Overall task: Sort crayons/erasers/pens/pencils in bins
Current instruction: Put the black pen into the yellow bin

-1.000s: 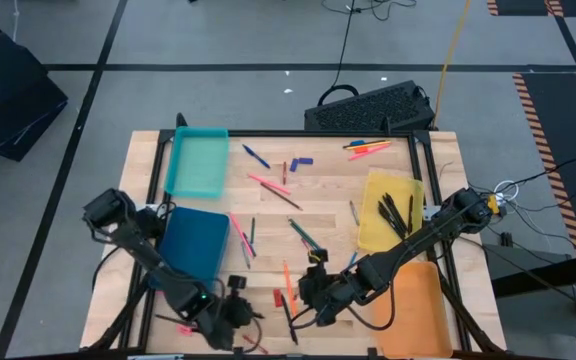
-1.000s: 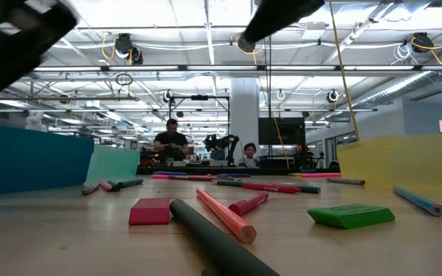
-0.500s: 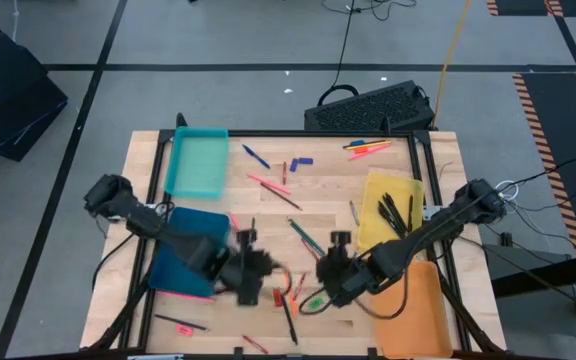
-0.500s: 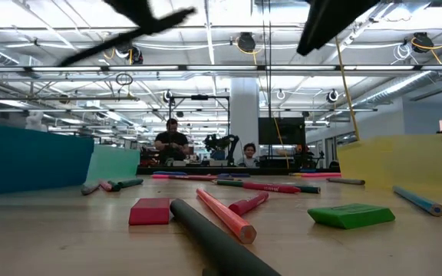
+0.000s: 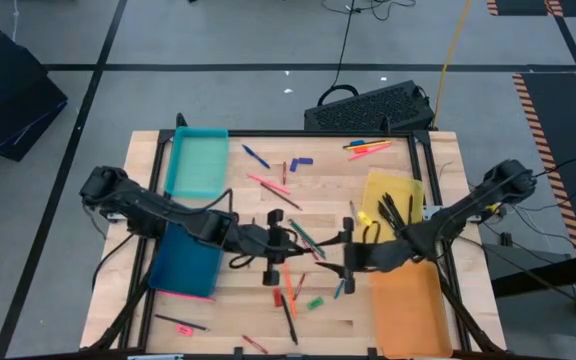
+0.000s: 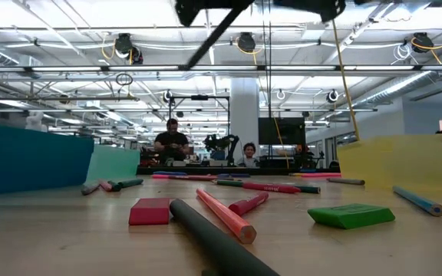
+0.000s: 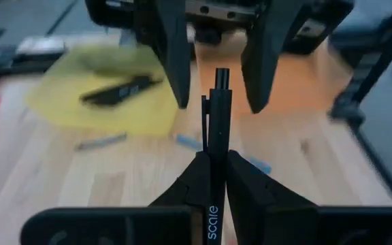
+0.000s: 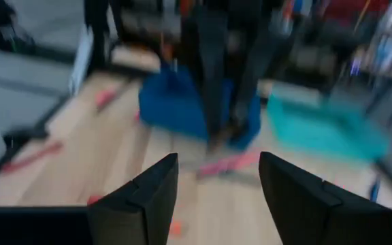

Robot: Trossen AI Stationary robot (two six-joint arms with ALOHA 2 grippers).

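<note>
Here, left pincer [image 7: 210,167] clamps a black pen [image 7: 216,129] (upright between fingers).

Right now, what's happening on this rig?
Mid-sort, at what looks like a handover. The left end effector is shut on a black pen and holds it out over the table's middle. The right end effector faces it, open, its fingers either side of the pen's tip but not closed on it. The yellow bin already holds black pens; the teal, blue and orange bins look empty. Crayons, erasers and pencils lie scattered on the table.
</note>
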